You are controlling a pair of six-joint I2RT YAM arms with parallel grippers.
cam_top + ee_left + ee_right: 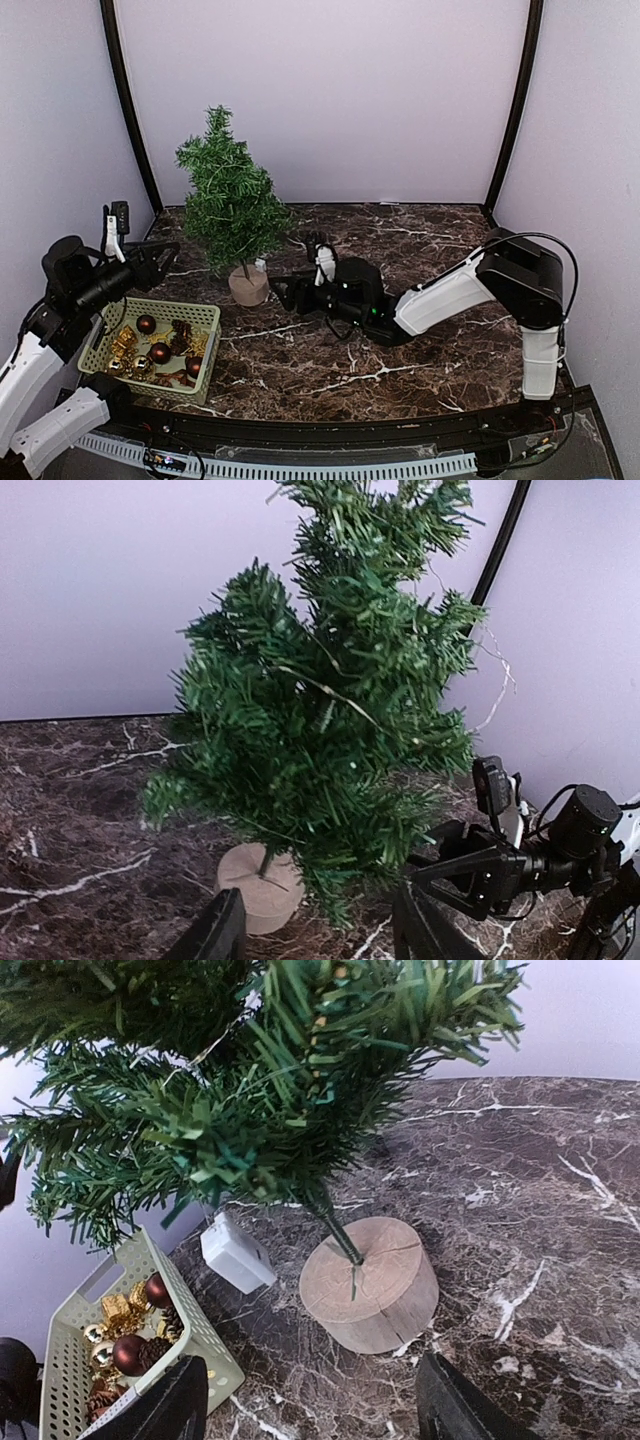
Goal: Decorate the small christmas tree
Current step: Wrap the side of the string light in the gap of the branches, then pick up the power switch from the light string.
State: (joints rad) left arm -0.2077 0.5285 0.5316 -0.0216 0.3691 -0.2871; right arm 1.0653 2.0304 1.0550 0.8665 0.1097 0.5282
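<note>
Small christmas tree (228, 200) upright near basket (180, 306)

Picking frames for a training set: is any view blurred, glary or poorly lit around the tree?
Top external: soft, even light, the small christmas tree sharp, no glare on the marble table. Left wrist: the tree is crisp against the pale wall, no glare. Right wrist: closest branches slightly soft and shaded underneath, wooden base and basket sharp.

right arm (440, 295): white links, black joints | left arm (32, 375): same colours
</note>
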